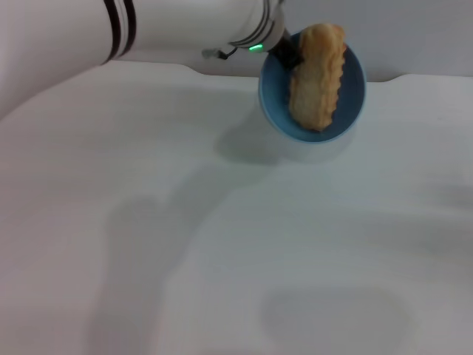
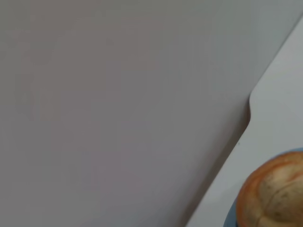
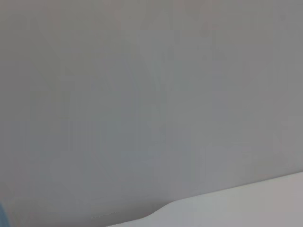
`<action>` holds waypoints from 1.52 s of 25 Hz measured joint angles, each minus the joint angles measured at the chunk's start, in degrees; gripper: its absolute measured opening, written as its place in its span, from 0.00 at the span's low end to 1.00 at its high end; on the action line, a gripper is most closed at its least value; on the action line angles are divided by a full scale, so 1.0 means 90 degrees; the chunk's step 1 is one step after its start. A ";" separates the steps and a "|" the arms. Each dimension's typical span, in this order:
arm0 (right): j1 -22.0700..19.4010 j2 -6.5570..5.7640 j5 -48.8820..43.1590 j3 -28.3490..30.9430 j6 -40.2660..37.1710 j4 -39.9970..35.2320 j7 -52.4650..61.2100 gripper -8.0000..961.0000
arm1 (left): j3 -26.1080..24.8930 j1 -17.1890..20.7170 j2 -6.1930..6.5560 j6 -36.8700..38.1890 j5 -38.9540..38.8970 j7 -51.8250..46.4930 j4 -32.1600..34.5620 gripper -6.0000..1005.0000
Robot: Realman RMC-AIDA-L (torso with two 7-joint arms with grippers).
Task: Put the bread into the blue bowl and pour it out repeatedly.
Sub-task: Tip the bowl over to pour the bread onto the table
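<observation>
My left arm reaches in from the upper left of the head view, and my left gripper (image 1: 287,50) grips the rim of the blue bowl (image 1: 353,83). The bowl is held above the far side of the table and tipped on its side, with its opening facing me. The bread (image 1: 318,74) lies inside it, golden-tan underside and scalloped edges showing, one end sticking past the upper rim. In the left wrist view one rounded end of the bread (image 2: 274,194) shows above a sliver of the bowl (image 2: 230,219). My right gripper is out of view.
The white table (image 1: 222,244) spreads below the bowl, which casts a shadow (image 1: 247,140) on it. A grey wall stands behind the table's far edge (image 1: 414,74). The right wrist view shows only that wall, a strip of table (image 3: 246,208) and a sliver of the bowl.
</observation>
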 joint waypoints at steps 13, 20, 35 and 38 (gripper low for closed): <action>0.0064 -0.0015 -0.0001 0.0126 0.0073 0.0023 0.0001 0.49 | 0.1154 0.0530 -0.0013 -0.1395 0.0870 -0.0024 0.0540 0.00; 0.0081 -0.0021 0.0006 0.0185 0.0103 0.0034 0.0001 0.49 | 0.1583 0.1009 -0.0004 -0.2344 0.1490 0.0248 0.0961 0.00; 0.0155 -0.0030 0.0056 0.0278 0.0113 0.0052 0.0001 0.49 | 0.1387 0.1268 -0.0012 -0.2883 0.1534 0.0624 0.0986 0.00; 0.0178 -0.0030 0.0058 0.0251 0.0103 0.0054 0.0002 0.49 | 0.1235 0.1297 -0.0013 -0.2871 0.1506 0.0440 0.0973 0.00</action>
